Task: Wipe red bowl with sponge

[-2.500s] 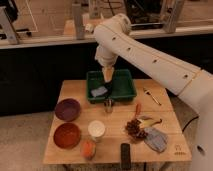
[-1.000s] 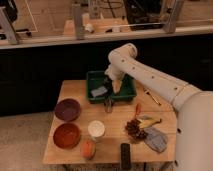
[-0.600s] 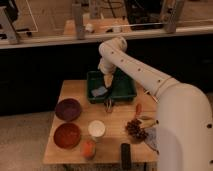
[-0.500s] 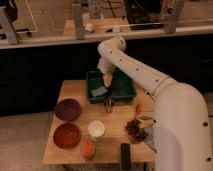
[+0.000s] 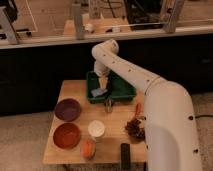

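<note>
The red bowl (image 5: 66,135) sits at the front left of the wooden table (image 5: 75,91). A grey-blue sponge (image 5: 97,92) lies in the left part of the green tray (image 5: 122,93) at the back of the table. My gripper (image 5: 103,86) hangs from the white arm, still above the tray, right over the sponge and at its upper right edge. The gripper and sponge do not touch. The gripper is far from the red bowl.
A purple bowl (image 5: 67,109) sits behind the red bowl. A white cup (image 5: 96,128) and an orange can (image 5: 88,148) stand at the front middle. A small dark object (image 5: 107,104) lies just in front of the tray. A brown cluster (image 5: 134,127), an orange item (image 5: 138,108) and a black object (image 5: 125,155) lie at the right.
The arm has swung left and the gripper has dropped but is still above the sponge side of the tray. The bowls and cup have not moved.
</note>
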`<action>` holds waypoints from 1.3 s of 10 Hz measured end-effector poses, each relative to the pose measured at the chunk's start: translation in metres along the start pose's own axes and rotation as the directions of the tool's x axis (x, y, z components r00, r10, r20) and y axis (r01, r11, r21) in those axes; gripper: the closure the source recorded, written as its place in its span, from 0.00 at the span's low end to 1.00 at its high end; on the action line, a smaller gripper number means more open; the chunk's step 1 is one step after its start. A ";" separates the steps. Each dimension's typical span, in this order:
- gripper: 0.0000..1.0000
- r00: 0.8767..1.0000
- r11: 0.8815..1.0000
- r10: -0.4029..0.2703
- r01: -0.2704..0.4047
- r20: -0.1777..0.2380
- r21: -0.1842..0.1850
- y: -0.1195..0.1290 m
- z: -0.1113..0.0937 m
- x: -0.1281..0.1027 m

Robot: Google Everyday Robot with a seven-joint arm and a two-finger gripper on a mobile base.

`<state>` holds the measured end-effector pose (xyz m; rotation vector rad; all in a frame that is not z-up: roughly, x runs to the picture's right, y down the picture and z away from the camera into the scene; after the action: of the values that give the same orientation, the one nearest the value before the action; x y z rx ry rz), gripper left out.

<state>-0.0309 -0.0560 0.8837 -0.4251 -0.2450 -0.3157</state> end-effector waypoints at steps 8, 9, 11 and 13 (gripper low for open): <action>0.20 1.000 1.000 -0.003 0.003 -0.004 0.016 0.018 0.057 0.009; 0.20 1.000 1.000 -0.002 0.002 -0.004 0.024 0.021 0.061 0.014; 0.20 1.000 0.999 0.000 0.001 -0.006 0.049 0.022 0.062 0.023; 0.20 1.000 0.998 -0.001 0.002 -0.012 0.067 0.021 0.064 0.028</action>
<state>-0.0083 -0.0171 0.9406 -0.3570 -0.2438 -0.3108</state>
